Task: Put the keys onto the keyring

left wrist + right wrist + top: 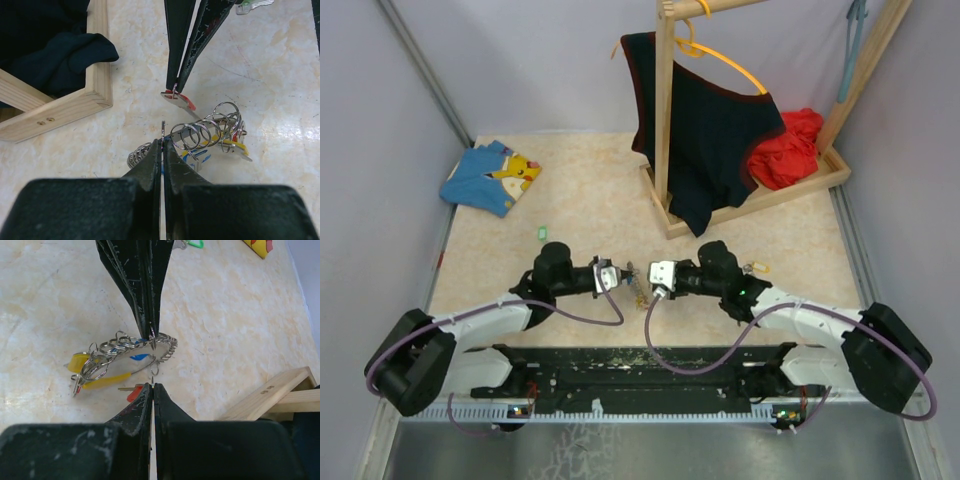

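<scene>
The top view hides the grips. The wrist views show the left tool (163,142) pressed together on a ring of the keyring (210,131), and the right tool (176,89) pinching a red-headed key (183,99) just beside that keyring.

The top view looks steeply down from the near side. Both wrist views, close in, face each other over the silvery-ringed yellow keyring (210,132).
</scene>
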You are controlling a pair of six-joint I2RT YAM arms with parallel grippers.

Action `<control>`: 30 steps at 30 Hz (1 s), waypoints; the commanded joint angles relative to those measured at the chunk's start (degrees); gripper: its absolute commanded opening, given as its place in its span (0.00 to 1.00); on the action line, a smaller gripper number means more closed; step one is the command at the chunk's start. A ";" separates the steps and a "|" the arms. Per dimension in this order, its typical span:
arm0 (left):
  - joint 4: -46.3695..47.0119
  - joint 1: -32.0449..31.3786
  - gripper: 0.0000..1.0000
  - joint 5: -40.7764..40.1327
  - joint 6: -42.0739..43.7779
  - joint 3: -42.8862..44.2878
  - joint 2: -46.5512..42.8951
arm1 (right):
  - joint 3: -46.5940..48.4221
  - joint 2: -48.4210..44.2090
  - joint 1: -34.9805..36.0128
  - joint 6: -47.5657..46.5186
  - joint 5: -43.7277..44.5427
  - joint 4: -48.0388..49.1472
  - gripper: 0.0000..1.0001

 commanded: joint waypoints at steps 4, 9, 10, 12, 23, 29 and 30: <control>-0.09 -0.89 0.01 0.87 1.80 0.75 0.88 | 2.55 1.65 -0.01 -1.80 -3.34 6.86 0.00; -1.06 -1.34 0.01 0.60 2.28 1.28 1.75 | 3.51 2.80 0.03 -2.29 -4.49 6.13 0.00; -1.18 -1.43 0.01 0.68 2.29 1.37 1.84 | 3.64 3.01 0.07 -2.46 -4.70 6.10 0.00; -1.31 -1.52 0.01 0.73 2.42 1.44 1.91 | 3.80 3.45 0.10 -2.93 -5.34 5.95 0.00; -2.02 -1.79 0.01 0.56 2.60 1.78 2.36 | 4.75 4.09 0.69 -4.25 -6.58 4.98 0.00; -2.01 -1.88 0.01 0.55 2.62 1.88 2.71 | 5.75 4.78 0.81 -4.71 -7.73 2.60 0.00; -1.99 -1.88 0.01 0.49 2.63 1.86 2.72 | 5.95 4.90 0.81 -4.85 -7.76 2.05 0.00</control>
